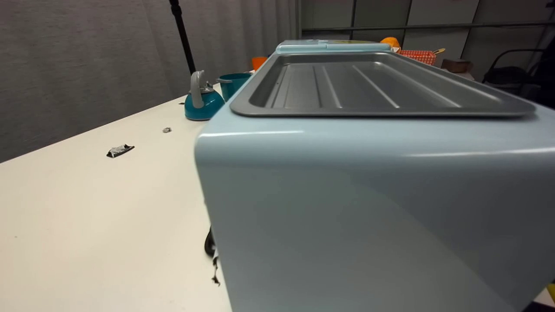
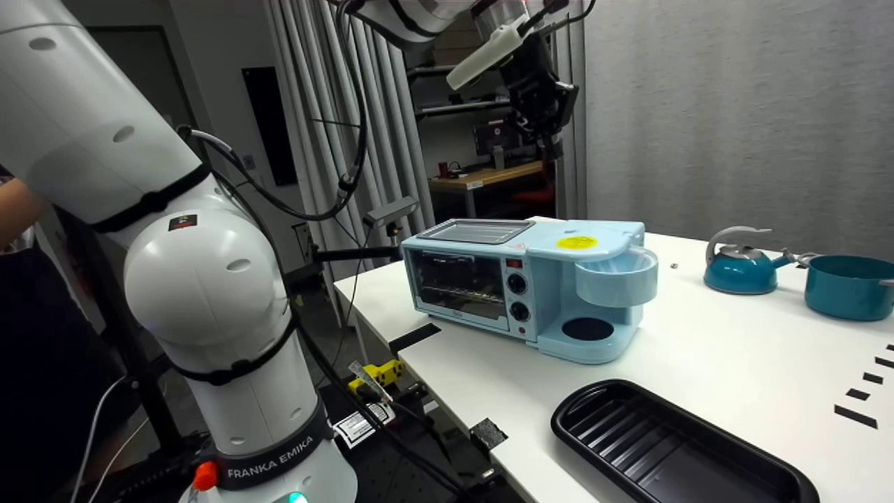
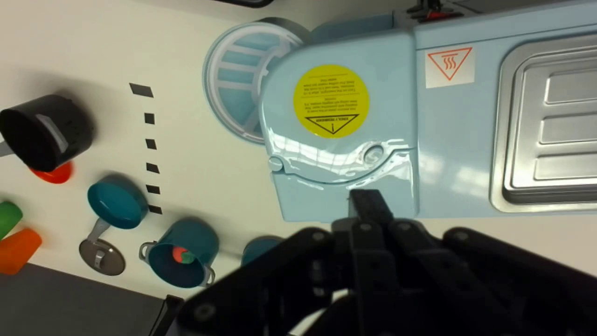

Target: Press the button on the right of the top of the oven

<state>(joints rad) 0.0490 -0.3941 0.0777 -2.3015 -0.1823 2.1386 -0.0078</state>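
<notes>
One black two-fingered pincer (image 3: 371,200), pressed together, hung above boxy pale-blue oven (image 2: 548,279) on white worktop (image 2: 712,349). Likely target, small round pale button (image 3: 373,154), lay at 12 o'clock in wrist view; wanted centring, then straight-down press.

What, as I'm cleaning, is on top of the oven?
The oven bears a grey tray, a yellow sticker, a heat-warning label and two round parts. What lies under the tray is covered; in the wrist view, the gripper hides some of the top.
</notes>
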